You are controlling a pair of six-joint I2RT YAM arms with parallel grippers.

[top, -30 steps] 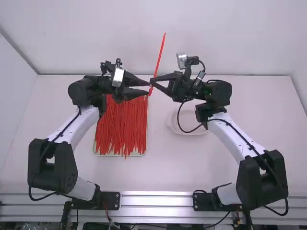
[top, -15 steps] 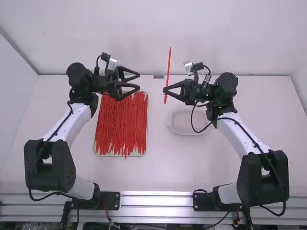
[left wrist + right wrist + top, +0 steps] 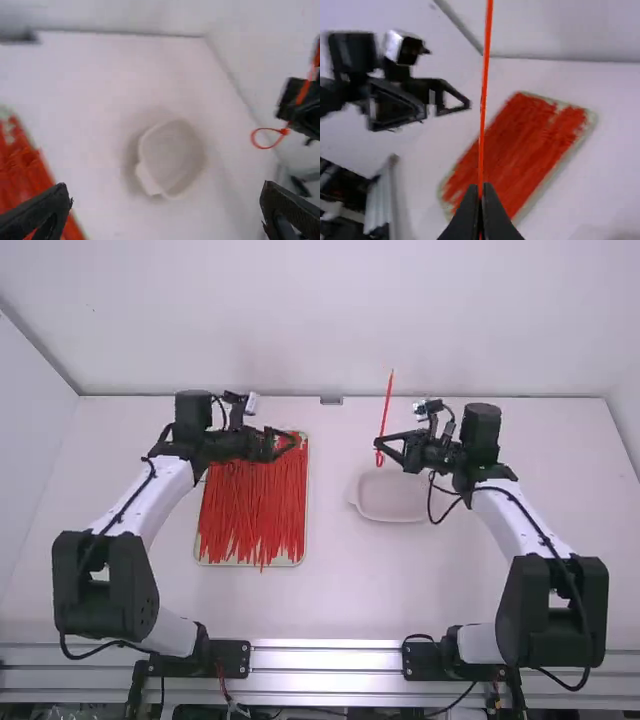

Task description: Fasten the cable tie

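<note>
White dish (image 3: 395,502) sits on white worktop (image 3: 400,580), right of middle. Pale tray (image 3: 297,559) well apart leftward, heaped with loose red ties (image 3: 255,502).

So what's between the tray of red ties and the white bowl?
Nothing but bare white table. In the high view, the strip between the tray and the bowl has nothing lying on it.

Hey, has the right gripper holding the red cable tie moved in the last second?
Yes. The right gripper, with the cable tie, went rightward in the high view, from the tray's far corner to the bowl's far rim.
</note>
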